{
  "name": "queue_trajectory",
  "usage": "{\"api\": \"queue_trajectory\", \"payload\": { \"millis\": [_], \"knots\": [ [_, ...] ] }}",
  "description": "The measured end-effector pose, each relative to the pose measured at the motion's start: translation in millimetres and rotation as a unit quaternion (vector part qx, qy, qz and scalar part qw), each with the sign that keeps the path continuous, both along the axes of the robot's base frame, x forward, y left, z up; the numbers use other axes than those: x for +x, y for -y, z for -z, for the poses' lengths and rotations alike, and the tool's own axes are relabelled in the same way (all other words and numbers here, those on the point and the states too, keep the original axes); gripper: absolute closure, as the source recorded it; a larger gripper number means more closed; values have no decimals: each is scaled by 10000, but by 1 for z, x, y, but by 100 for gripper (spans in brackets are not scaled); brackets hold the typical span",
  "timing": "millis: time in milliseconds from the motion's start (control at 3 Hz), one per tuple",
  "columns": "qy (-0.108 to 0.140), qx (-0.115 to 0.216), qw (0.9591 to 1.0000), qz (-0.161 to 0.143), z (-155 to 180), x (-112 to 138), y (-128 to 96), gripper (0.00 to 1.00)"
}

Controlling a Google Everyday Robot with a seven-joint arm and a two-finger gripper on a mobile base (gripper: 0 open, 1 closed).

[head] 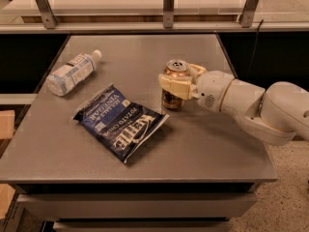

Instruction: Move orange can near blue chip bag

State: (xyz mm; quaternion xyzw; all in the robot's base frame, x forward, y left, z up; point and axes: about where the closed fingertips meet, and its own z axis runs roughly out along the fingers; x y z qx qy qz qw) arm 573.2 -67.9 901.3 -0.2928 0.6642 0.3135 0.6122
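Observation:
The orange can (173,99) stands upright on the grey table (207,144), right of centre, its silver top showing. My gripper (177,81) reaches in from the right on a white arm, and its cream fingers (175,87) are opening around the can's upper half. The blue chip bag (119,122) lies flat on the table just left of the can, its right corner a short gap from the can's base.
A clear plastic water bottle (71,73) lies on its side at the table's left rear. A metal rail with posts (168,6) runs behind the table. My white arm (260,105) hangs over the table's right edge.

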Motion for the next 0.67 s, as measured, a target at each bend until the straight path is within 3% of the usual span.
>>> {"api": "queue_trajectory", "payload": {
  "millis": [667],
  "knots": [
    [0, 0, 10000, -1, -1, 0, 0, 35]
  ]
}}
